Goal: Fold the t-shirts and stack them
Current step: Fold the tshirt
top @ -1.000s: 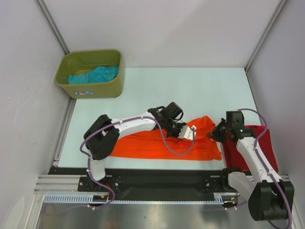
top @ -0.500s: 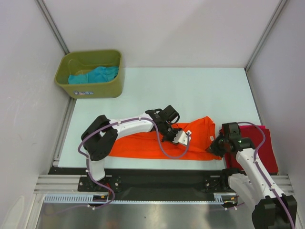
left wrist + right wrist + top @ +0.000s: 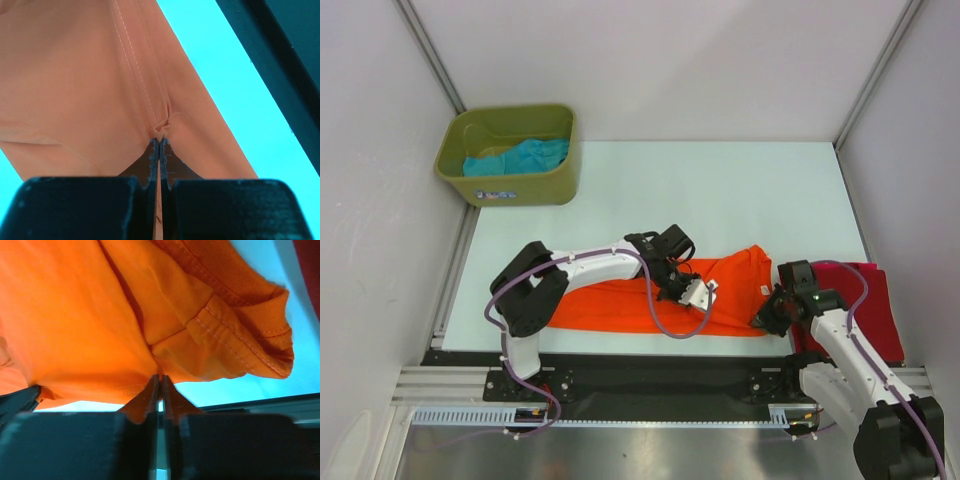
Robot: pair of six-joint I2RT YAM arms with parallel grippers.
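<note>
Orange shirt (image 3: 610, 305) lies flat at the table's 6 o'clock. It's light, limp and slides easily, so pinch hems or seams, not mid-panel. Right gripper (image 3: 160, 377) at its 4 o'clock corner, jaws closed on a fold of it. Left gripper (image 3: 159, 141) closed on a seam pucker. Red shirt (image 3: 875, 300) at 4 o'clock; teal shirt (image 3: 525, 155) in bin (image 3: 455, 150), 10 o'clock.

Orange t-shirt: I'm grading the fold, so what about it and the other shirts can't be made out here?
orange t-shirt: top view, the left gripper and its arm cover the middle; both wrist views cut it off at their edges.
dark red t-shirt: top view, the right arm covers part of it.
teal t-shirt: top view, bin walls hide its lower part; too small to tell folds.
</note>
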